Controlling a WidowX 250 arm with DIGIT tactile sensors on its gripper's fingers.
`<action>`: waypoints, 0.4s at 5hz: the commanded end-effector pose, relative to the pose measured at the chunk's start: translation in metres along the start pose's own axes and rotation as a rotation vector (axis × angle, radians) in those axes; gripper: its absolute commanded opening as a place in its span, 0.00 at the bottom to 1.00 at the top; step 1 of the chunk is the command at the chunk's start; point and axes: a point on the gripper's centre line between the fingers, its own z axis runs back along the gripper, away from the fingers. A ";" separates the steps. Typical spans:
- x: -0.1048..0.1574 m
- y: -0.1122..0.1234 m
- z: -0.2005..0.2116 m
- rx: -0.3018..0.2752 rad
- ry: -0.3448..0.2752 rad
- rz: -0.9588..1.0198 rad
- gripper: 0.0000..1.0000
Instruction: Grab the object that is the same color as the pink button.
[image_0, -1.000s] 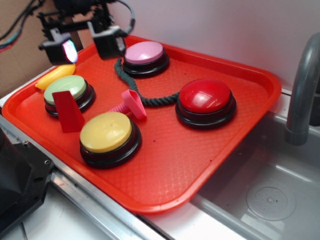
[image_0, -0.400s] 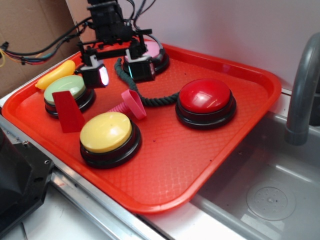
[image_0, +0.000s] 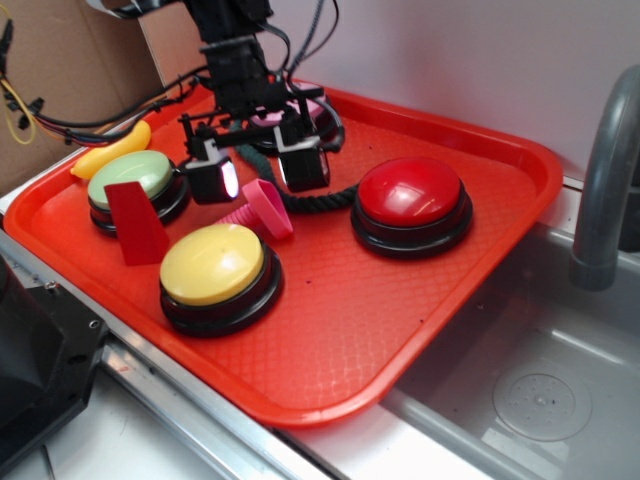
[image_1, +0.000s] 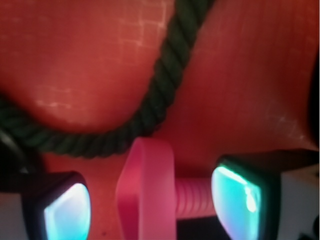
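**Wrist view puts the pink toy between our open fingers**

Wrist view shows the pink toy (image_1: 150, 195) lying on its side on the red tray (image_1: 240, 65), its flat flared head standing on edge and the ribbed stem running off toward one of the lit fingertips (image_1: 235, 200). We take the yellow button (image_0: 212, 264) as our landmark. The toy (image_0: 262, 207) lies just behind it, toward the far rim of the tray, with the dark green rope (image_0: 310, 198) curving just beyond the toy's head. The pink button (image_0: 318, 112) sits farther back still, mostly hidden by the arm.

We judge the toy to be light, hard plastic: stiff, not fragile, and likely to skid or roll on the textured tray if nudged from one side only. The smooth head looks slippery and thin, while the ribbed stem should give the pads more bite. Taking it across the stem, close under the head, seems the safer hold, and it keeps us clear of the rope.

Our gripper (image_0: 258, 178) hangs just above the toy, behind the yellow button, pointing almost straight down with the wrist upright. Its jaws stand wide apart and hold nothing. From the wrist camera they appear to straddle the toy, one on each side, neither touching it yet.
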 end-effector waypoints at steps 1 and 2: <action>-0.002 -0.011 -0.004 -0.013 -0.027 -0.014 0.86; -0.006 -0.011 -0.002 -0.029 -0.032 -0.025 0.05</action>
